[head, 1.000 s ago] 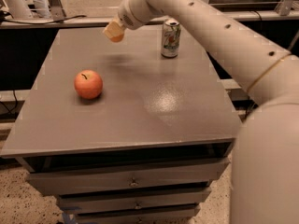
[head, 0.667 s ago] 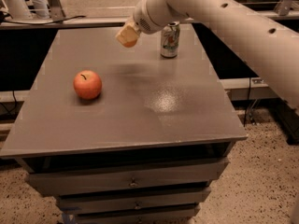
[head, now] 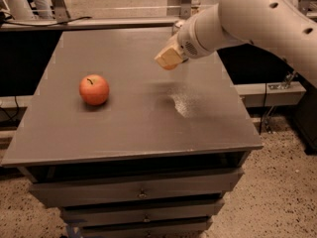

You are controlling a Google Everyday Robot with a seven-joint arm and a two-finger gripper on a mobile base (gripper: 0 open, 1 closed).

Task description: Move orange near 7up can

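My gripper (head: pixel 167 59) hangs above the middle-right of the grey table (head: pixel 133 128), reaching in from the upper right. Its tan fingers are closed around the small orange (head: pixel 171 66), of which only a sliver shows under the fingertips. The orange is held off the table top. The 7up can barely shows; the white arm (head: pixel 247 19) covers the back right of the table.
A red-orange apple (head: pixel 94 89) with a dark stem sits on the left half of the table. The table has drawers (head: pixel 141 192) below its front edge. A low shelf and metal frame legs stand behind the table.
The gripper has moved right and toward the front of the table with the orange. The arm now covers most of the 7up can, which stood in view at the back right before.
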